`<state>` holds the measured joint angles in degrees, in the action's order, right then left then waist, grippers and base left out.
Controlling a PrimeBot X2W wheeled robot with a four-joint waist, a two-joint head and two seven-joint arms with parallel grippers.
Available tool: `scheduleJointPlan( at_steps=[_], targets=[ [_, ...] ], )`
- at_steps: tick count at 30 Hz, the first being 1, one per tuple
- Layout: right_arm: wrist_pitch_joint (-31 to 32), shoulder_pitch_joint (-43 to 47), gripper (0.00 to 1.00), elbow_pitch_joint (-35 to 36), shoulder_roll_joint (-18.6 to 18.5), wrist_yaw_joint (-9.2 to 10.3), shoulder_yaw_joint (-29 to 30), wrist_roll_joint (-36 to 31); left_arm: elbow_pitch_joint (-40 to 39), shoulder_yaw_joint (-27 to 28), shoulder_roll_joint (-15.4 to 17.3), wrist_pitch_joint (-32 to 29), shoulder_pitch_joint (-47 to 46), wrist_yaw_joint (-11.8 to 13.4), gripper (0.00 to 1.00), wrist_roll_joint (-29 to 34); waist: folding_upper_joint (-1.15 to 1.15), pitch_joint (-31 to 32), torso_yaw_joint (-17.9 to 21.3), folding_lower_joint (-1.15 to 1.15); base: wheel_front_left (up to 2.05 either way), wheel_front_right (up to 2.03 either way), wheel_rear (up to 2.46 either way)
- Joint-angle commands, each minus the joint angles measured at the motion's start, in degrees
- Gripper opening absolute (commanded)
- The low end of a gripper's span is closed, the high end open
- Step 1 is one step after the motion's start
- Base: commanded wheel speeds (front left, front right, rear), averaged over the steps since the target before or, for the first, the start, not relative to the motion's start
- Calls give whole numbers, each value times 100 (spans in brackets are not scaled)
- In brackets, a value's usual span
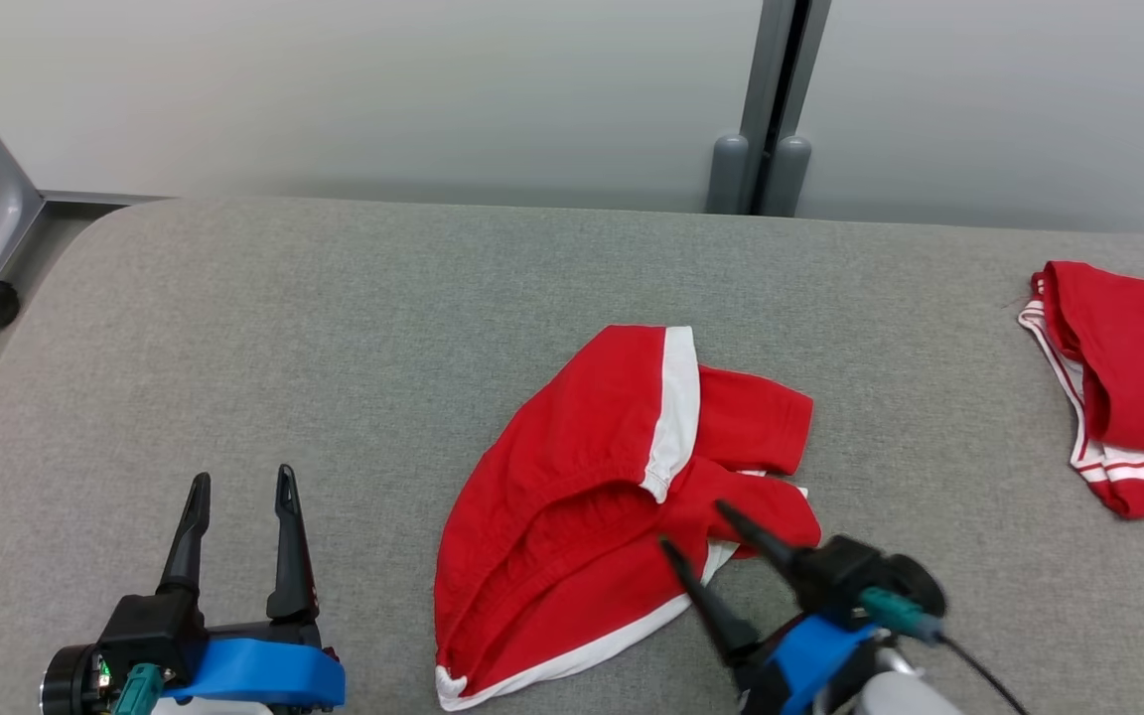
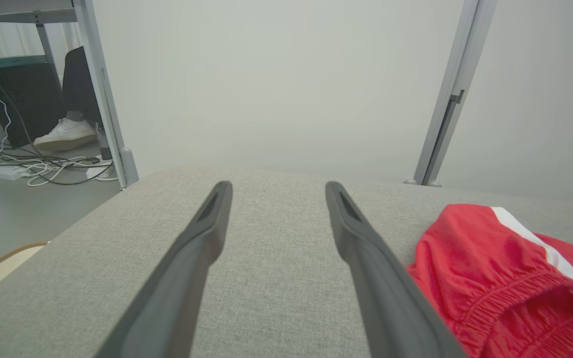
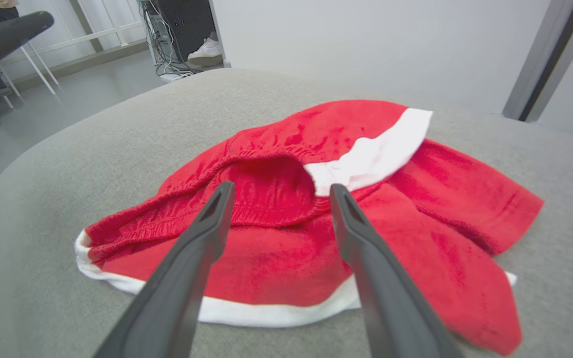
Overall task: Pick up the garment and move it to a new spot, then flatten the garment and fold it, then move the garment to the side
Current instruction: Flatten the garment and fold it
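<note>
Garment (image 1: 592,477) lay crumpled mid-table (image 1: 334,328), long axis near-left to far-right — right gripper (image 1: 693,525), jaws spread and empty, hung over its near-right edge; left gripper (image 1: 242,474), also agape, well apart leftward.

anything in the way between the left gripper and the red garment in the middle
Nothing visible. Bare grey padded surface lies between the open left gripper and the red garment. The open right gripper is over the garment's other side, out of that path.
</note>
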<state>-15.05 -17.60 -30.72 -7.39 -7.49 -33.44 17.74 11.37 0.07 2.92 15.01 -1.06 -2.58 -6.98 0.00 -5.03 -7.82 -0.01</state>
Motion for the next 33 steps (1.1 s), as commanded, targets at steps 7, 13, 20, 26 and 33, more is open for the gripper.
scheduleJointPlan(
  at_steps=[7, 13, 20, 26, 33],
  targets=[
    [-16, 593, 100, 270, -170, -2, 1329, -415, -41, 58, -3, 22, 61, -41, 100, 59, 0, 32, 108, 1, 0, 0, 0],
    [-16, 779, 100, 166, -203, -1, 1753, -629, -33, 28, -4, 22, 16, -65, 100, 75, 0, -1, 92, 1, 0, 0, 0],
    [-16, 474, 100, -268, -168, -1, 1686, -709, -31, -31, -4, 22, -59, -62, 100, 48, 0, -136, -4, 1, 0, 0, 0],
    [-16, 101, 100, -845, -233, -1, 1533, -667, -33, -85, -4, 22, -154, -29, 100, 20, 0, -313, -116, 1, 0, 0, 0],
    [-16, -256, 100, -1238, -226, -1, 1384, -579, -19, -134, -4, 22, -249, 0, 100, -4, 0, -442, -222, 1, 0, 0, 0]
  ],
)
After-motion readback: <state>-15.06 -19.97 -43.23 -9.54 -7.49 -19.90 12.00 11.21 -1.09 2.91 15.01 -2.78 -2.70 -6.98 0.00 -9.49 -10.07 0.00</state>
